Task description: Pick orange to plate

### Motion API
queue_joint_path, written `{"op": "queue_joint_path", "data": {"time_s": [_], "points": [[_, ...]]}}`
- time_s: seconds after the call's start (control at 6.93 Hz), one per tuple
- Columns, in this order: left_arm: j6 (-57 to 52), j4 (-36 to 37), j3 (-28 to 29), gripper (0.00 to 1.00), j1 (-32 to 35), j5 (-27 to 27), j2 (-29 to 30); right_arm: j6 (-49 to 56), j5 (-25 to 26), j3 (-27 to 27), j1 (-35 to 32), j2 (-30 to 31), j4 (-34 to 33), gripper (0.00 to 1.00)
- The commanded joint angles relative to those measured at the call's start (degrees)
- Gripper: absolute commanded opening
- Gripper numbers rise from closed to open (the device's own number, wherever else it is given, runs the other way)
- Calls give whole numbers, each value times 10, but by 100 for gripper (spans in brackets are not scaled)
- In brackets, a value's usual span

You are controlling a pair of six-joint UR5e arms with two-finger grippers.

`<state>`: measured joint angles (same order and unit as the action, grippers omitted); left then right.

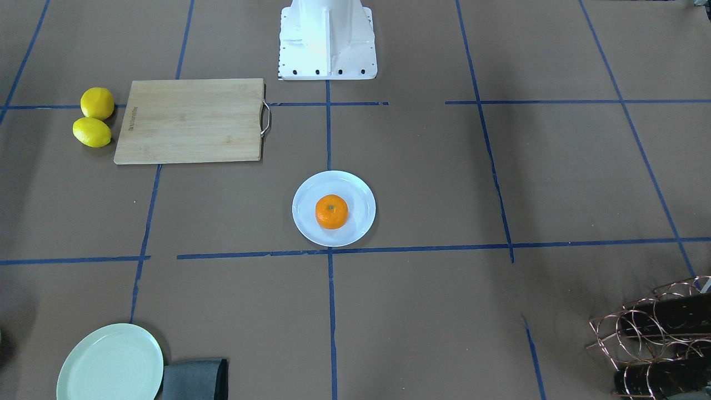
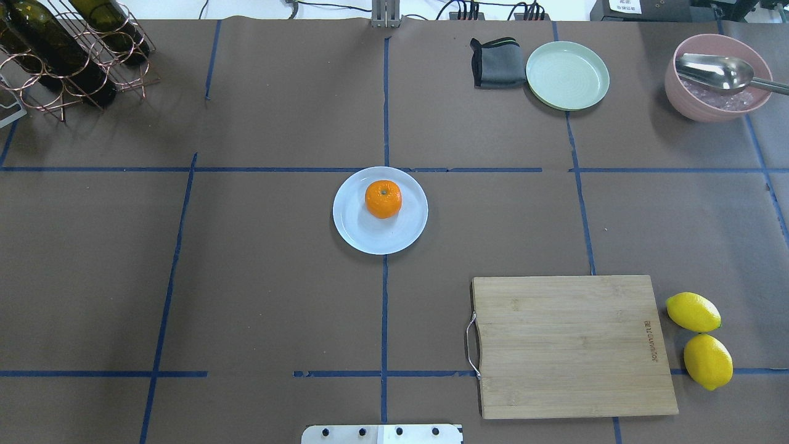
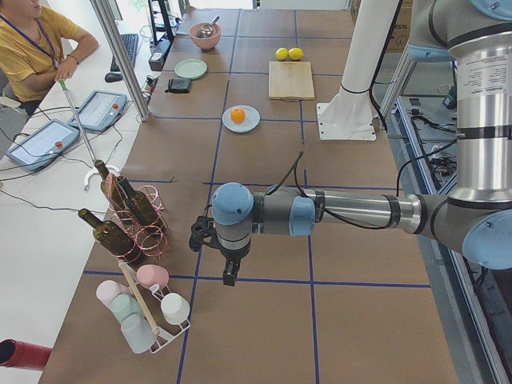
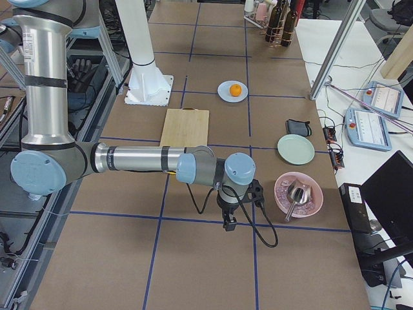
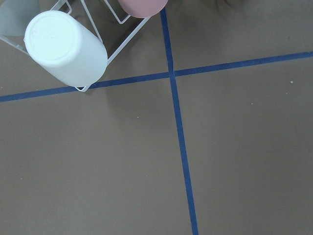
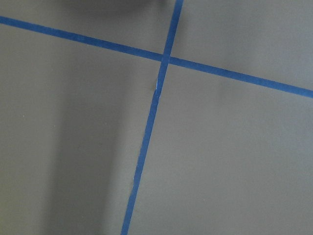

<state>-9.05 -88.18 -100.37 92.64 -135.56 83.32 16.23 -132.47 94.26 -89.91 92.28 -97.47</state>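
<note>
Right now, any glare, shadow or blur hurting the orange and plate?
Overhead exterior: orange and plate sharp, evenly lit, no glare. Exterior front-facing: both sharp; robot base blown out white. Right wrist-mounted: broad soft shadow across the table, tape crisp.

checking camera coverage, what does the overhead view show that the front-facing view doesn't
Only overhead: the pink bowl with a spoon in it, at the far right corner.
Only front-facing: the upright part of the white base; overhead catches just the edge of its foot.
Both: the orange resting on the plate, the board, two lemons beside it, the green plate, the cloth and the rack.
</note>
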Motion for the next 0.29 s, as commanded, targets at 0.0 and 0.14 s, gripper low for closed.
{"op": "queue_joint_path", "data": {"time_s": [0.0,0.14], "points": [[0,-2,0,100,0,-1,0,-1,-1,0,0,0,0,100],[0,-2,-1,100,0,-1,0,-1,-1,0,0,0,0,100]]}}
